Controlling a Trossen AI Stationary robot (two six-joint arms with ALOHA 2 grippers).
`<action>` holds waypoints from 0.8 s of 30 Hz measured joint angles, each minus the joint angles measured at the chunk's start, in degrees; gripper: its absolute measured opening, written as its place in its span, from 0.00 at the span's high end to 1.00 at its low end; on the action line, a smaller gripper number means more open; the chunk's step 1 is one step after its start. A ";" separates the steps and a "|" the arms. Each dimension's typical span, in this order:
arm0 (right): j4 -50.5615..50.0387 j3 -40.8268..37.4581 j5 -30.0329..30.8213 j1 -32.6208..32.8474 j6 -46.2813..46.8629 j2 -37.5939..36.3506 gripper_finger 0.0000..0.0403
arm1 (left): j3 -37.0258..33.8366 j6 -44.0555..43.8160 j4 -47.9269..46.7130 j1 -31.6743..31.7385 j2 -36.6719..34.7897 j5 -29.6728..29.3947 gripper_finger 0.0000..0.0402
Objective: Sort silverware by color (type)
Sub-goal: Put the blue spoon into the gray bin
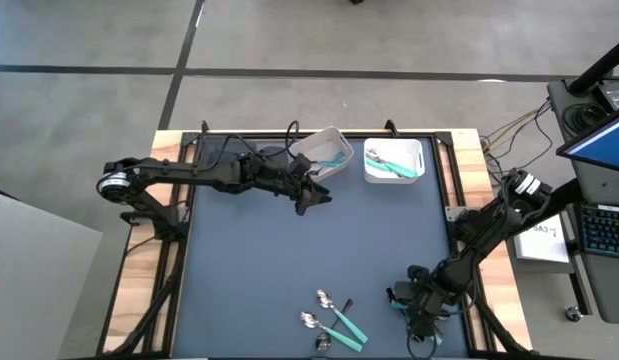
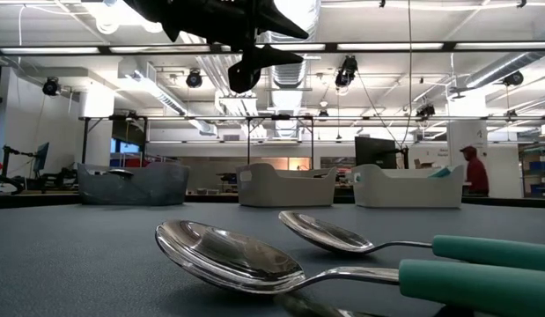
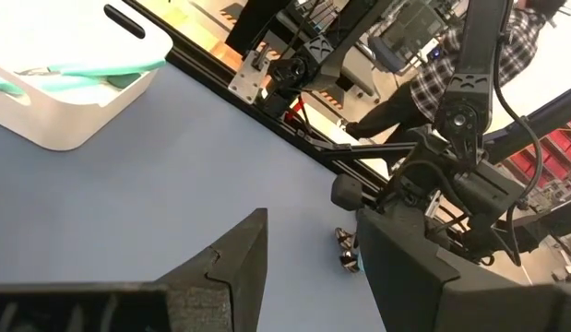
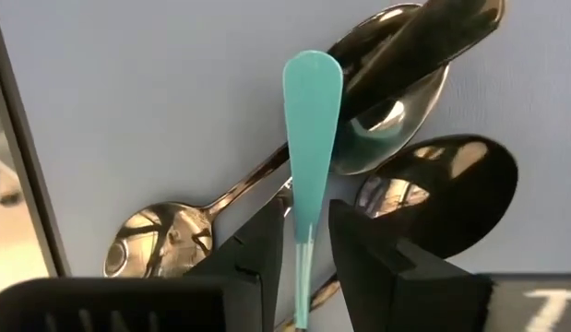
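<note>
Left arm over the mat's far side, right arm about to grip a teal utensil near the front.

From above I see my left gripper [image 1: 311, 197], its fingers parted and empty, beside a tilted white bin [image 1: 322, 151]; my right gripper [image 1: 421, 308] sits front right, silverware [image 1: 334, 318] left of it on the dark blue mat [image 1: 289, 260]. Low down, spoons [image 2: 254, 255] lie before a workshop with ceiling lights. At my right wrist, fingers [image 4: 257, 254] stand open around a teal handle [image 4: 309, 138]. I read no writing.

Three bins [image 1: 323, 152] at the table's far edge — spoons [image 1: 332, 318] near the front.
</note>
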 joint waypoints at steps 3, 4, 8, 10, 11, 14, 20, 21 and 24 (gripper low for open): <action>0.20 0.00 -0.05 0.00 3.19 -0.12 0.81 | 0.00 0.00 0.00 0.00 0.00 0.00 0.63; 0.29 0.00 -0.19 0.00 3.43 -0.15 0.83 | 0.00 0.00 -0.02 0.00 0.00 0.00 0.63; 0.30 0.52 -0.74 0.00 3.23 -0.13 0.92 | 0.00 -0.22 0.00 0.00 0.00 0.02 0.63; 0.06 0.91 -0.74 0.00 3.20 -0.11 0.95 | 0.00 -0.37 0.00 0.00 0.00 0.09 0.63; 0.11 1.19 -0.74 0.00 3.07 -0.11 0.96 | 0.00 -0.39 -0.02 -0.03 0.00 0.11 0.63; 0.11 2.12 -0.74 0.00 2.00 -0.07 0.97 | 0.00 -0.39 0.00 -0.15 0.00 0.13 0.63; 0.23 5.51 -0.54 0.00 -0.59 -0.93 0.98 | 0.00 -0.40 0.02 -0.26 0.00 0.17 0.63; 0.16 6.04 -0.38 0.00 -0.81 -1.23 0.98 | 0.00 -0.42 0.00 -0.26 0.00 0.17 0.63; -0.33 7.62 0.42 0.00 -1.68 -2.43 0.98 | 0.00 -0.42 0.02 -0.25 0.00 0.17 0.63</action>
